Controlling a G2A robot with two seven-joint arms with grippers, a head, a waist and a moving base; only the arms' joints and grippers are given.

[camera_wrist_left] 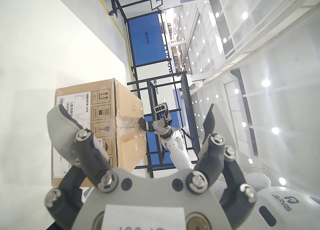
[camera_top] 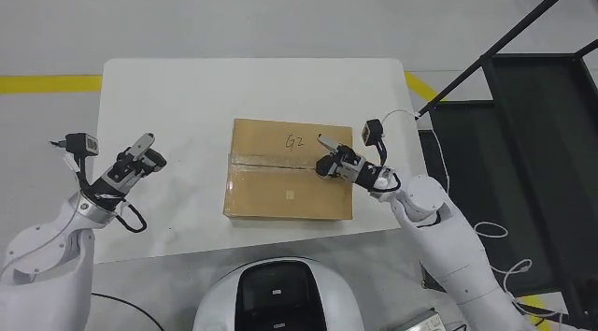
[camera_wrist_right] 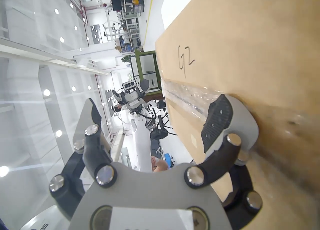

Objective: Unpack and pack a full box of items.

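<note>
Closed cardboard box [camera_top: 290, 167] at the middle of the white table [camera_top: 168, 97], both claws spread apart.
The cardboard box's top flaps are shut and a strip of clear tape [camera_top: 280, 165] runs along the seam between them, with a handwritten mark just beside the tape on the flap farther from the robot; printed labels and handling symbols cover the side wall that faces the left arm. The right gripper [camera_top: 325, 155] is at the box's right end, over the top face, with its jaws wide apart; one ribbed finger [camera_wrist_right: 220, 120] lies against the tape at the seam and the other finger stands clear above the box. The left gripper [camera_top: 152, 149] hangs over bare table well apart from the box's left side, its fingers spread and holding nothing, pointed toward the box.
</note>
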